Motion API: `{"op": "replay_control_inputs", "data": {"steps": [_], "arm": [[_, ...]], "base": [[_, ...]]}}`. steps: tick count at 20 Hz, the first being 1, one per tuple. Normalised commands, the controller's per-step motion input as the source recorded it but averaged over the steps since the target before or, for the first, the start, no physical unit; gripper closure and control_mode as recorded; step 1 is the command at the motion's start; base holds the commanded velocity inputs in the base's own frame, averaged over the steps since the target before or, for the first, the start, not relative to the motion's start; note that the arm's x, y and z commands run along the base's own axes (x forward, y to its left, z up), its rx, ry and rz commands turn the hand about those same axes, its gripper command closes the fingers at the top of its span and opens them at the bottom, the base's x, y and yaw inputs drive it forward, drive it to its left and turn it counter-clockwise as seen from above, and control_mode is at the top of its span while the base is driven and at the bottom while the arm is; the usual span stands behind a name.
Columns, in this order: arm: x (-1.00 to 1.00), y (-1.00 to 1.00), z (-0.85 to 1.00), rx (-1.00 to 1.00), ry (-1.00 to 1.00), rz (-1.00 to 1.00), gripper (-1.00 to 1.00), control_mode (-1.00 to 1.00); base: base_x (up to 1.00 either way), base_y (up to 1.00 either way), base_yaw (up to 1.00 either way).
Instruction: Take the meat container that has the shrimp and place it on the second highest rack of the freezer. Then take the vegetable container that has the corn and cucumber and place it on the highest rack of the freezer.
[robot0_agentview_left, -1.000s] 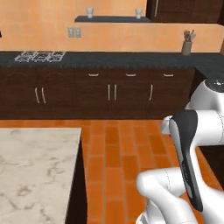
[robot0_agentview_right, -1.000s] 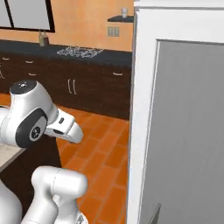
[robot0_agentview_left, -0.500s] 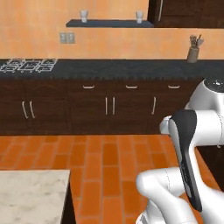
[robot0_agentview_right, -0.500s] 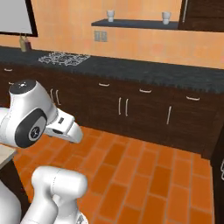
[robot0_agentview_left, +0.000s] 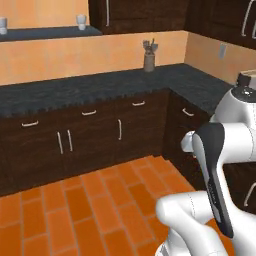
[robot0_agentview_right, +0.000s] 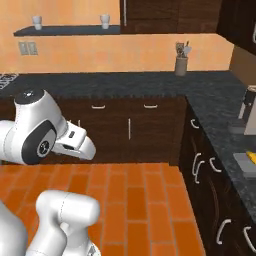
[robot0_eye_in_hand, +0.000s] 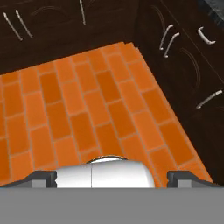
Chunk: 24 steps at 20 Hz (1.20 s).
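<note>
In the right base view, from the left: a shelf (robot0_agentview_right: 70, 30) with 2 cups (robot0_agentview_right: 36, 21) hangs on the orange wall, and the arm (robot0_agentview_right: 35, 135) is folded in front of the dark cabinets (robot0_agentview_right: 130, 125). Further right, a utensil pot (robot0_agentview_right: 181, 64) stands on the dark counter (robot0_agentview_right: 125, 77) near the corner. At the far right edge, on the side run of counter, lies a grey tray (robot0_agentview_right: 244, 161) with a bright yellow piece (robot0_agentview_right: 253, 158) on it. It is cut off by the frame, but I take it for the corn, and so for the vegetable tray of step 2. Whether the cucumber lies beside it I cannot tell.

In the hand view the gripper (robot0_eye_in_hand: 111, 178) looks down at the orange tile floor (robot0_eye_in_hand: 87, 100). Its 2 tips sit at the far left and far right of the bottom edge, spread fully, with nothing held between them: the hand is released and empty.

Progress, as I judge it: nothing here shows either tray on a rack, and the hand carries nothing, so both steps look undone. Step 1, the shrimp tray, comes first, and I cannot tell where that tray is from these pictures.

The yellow piece lies well apart from the hand, far to the arm's right and lower, down at counter height, while the hand hangs higher over open floor.
</note>
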Motion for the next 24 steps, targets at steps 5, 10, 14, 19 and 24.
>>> {"op": "replay_control_inputs", "data": {"steps": [5, 10, 14, 19, 24], "arm": [[0.0, 0.0, 0.0, 0.0, 0.0, 0.0, -1.0, 1.0], [0.0, 0.0, 0.0, 0.0, 0.0, 0.0, -1.0, 1.0], [0.0, 0.0, 0.0, 0.0, 0.0, 0.0, -1.0, 1.0], [0.0, 0.0, 0.0, 0.0, 0.0, 0.0, -1.0, 1.0], [0.0, 0.0, 0.0, 0.0, 0.0, 0.0, -1.0, 1.0]], "base": [[0.26, 0.1, -0.79], [0.61, 0.31, -0.67], [0.75, 0.41, -0.61], [0.74, 0.42, -0.61], [0.69, 0.43, -0.62]]}}
